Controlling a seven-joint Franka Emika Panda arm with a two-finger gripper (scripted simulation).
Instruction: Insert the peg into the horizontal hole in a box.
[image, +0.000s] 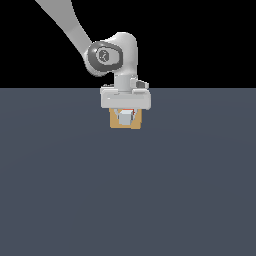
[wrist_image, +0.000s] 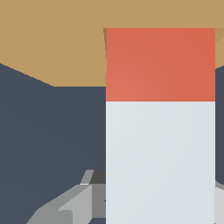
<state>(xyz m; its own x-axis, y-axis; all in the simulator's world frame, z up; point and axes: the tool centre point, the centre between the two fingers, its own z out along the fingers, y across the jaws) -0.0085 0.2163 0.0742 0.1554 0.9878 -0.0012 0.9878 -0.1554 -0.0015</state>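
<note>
One arm holds the peg (wrist_image: 160, 127) in its gripper (image: 125, 116), closed on the pale half. The peg's long axis points straight at the box (wrist_image: 57, 48), red end leading and reaching the box face. The hole itself is hidden behind the peg. In the exterior view, the gripper covers most of the box on the grey surface (image: 125, 200).

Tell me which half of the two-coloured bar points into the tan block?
The red half of the peg; it meets the box, while the pale half trails behind.
</note>
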